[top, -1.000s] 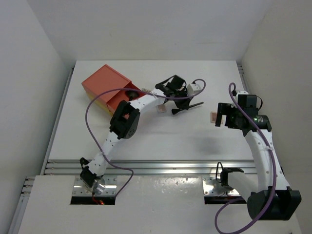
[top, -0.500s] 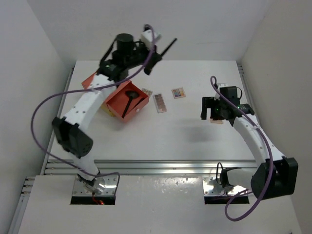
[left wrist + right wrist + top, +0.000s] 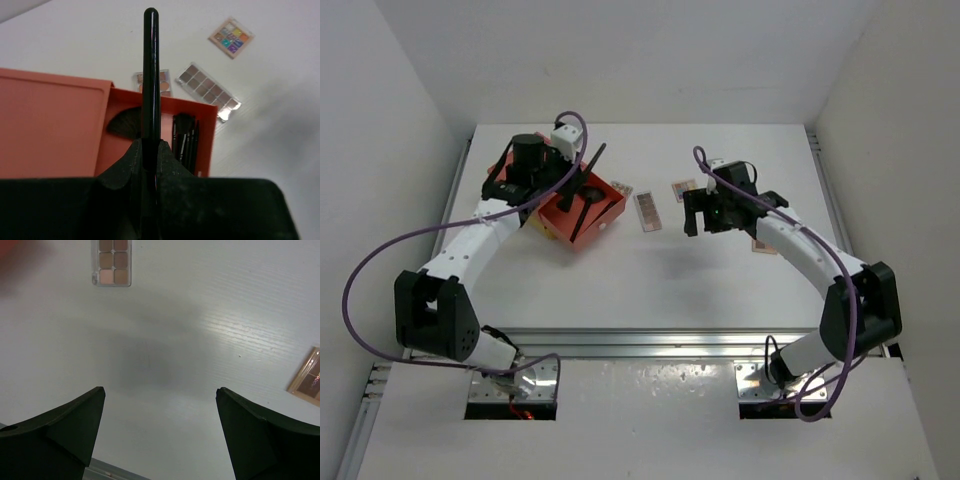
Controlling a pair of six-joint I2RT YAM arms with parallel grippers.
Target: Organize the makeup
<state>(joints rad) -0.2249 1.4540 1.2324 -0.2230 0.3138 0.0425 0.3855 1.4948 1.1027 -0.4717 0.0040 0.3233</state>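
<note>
My left gripper (image 3: 572, 183) is shut on a thin black brush (image 3: 150, 70) and holds it over the open orange tray (image 3: 605, 222), which has several black brushes (image 3: 184, 140) in it. A small pinkish palette (image 3: 620, 188), a long brown palette (image 3: 647, 211) and a multicoloured palette (image 3: 683, 188) lie on the table right of the tray. My right gripper (image 3: 705, 222) is open and empty above the table near the multicoloured palette. In the right wrist view (image 3: 160, 390) the long palette (image 3: 112, 262) lies ahead of it. Another pinkish palette (image 3: 766, 245) lies under the right forearm.
The orange box lid (image 3: 520, 165) sits behind and left of the tray. White walls close in the table on three sides. A metal rail (image 3: 640, 340) runs along the near edge.
My left arm has moved up and left to above the orange tray, still holding the black brush. My right arm has swung left towards the table's middle, away from the pinkish palette.
</note>
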